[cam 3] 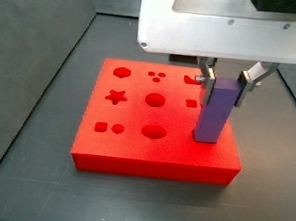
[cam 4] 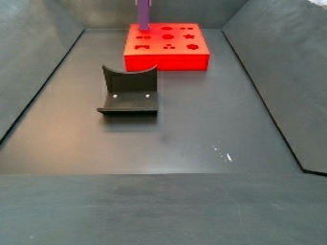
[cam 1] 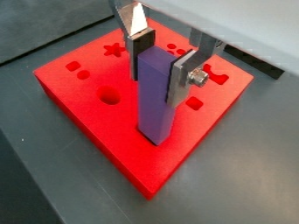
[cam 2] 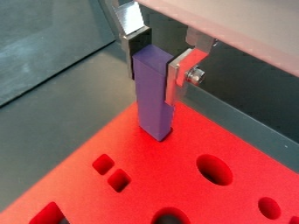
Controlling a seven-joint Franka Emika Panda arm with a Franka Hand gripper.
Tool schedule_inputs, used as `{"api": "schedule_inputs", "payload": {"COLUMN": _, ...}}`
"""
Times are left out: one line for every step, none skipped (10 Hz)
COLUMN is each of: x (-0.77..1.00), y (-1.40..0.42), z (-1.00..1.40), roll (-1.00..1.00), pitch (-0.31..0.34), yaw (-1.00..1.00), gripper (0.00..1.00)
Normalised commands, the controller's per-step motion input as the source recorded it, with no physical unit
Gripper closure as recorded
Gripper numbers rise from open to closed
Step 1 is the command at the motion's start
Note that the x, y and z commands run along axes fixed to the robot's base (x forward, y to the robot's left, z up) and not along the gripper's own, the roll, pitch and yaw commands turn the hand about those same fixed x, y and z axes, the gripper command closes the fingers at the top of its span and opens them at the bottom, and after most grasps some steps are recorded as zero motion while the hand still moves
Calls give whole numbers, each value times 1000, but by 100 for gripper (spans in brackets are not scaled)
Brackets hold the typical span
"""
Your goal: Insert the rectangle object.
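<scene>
Dark grey curved holder [cam 4: 129, 93] nearest cam in side view. Behind, at 12 o'clock, red block [cam 3: 157, 124]. Gripper [cam 1: 165, 59] pinches rectangle object [cam 1: 156, 94] upright, lower end touching block top.

The dark grey table [cam 4: 192, 134] carries two things. The red block [cam 4: 169, 46] with shaped holes lies flat at its far end, and the dark curved holder [cam 4: 129, 93] stands nearer than the block, close to it. The gripper [cam 3: 229, 73] hangs above the block, over its edge.
</scene>
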Motion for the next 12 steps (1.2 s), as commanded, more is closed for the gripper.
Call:
{"api": "schedule_inputs", "payload": {"x": -9, "y": 0, "z": 0, "roll": -4, "pitch": 0, "yaw": 0, "gripper": 100}}
{"api": "schedule_inputs", "payload": {"x": 0, "y": -31, "z": 0, "roll": 0, "pitch": 0, "yaw": 0, "gripper": 100}}
{"api": "schedule_inputs", "payload": {"x": 0, "y": -31, "z": 0, "roll": 0, "pitch": 0, "yaw": 0, "gripper": 100}}
{"api": "schedule_inputs", "payload": {"x": 94, "y": -26, "z": -120, "roll": 10, "pitch": 31, "yaw": 0, "gripper": 100}}
{"api": "schedule_inputs", "payload": {"x": 206, "y": -29, "z": -263, "roll": 37, "pitch": 66, "yaw": 0, "gripper": 100}}
{"api": "schedule_inputs", "payload": {"x": 191, "y": -20, "z": -311, "roll": 50, "pitch": 67, "yaw": 0, "gripper": 100}}
{"api": "schedule_inputs", "payload": {"x": 149, "y": 0, "z": -326, "roll": 41, "pitch": 57, "yaw": 0, "gripper": 100}}
{"api": "schedule_inputs", "payload": {"x": 111, "y": -3, "z": -323, "roll": 29, "pitch": 44, "yaw": 0, "gripper": 100}}
{"api": "schedule_inputs", "payload": {"x": 74, "y": 0, "z": -309, "roll": 20, "pitch": 31, "yaw": 0, "gripper": 100}}
{"api": "schedule_inputs", "payload": {"x": 60, "y": -3, "z": -300, "roll": 17, "pitch": 26, "yaw": 0, "gripper": 100}}
{"api": "schedule_inputs", "payload": {"x": 49, "y": -3, "z": -320, "roll": 19, "pitch": 19, "yaw": 0, "gripper": 100}}
{"api": "schedule_inputs", "payload": {"x": 31, "y": -11, "z": -357, "roll": 14, "pitch": 6, "yaw": 0, "gripper": 100}}
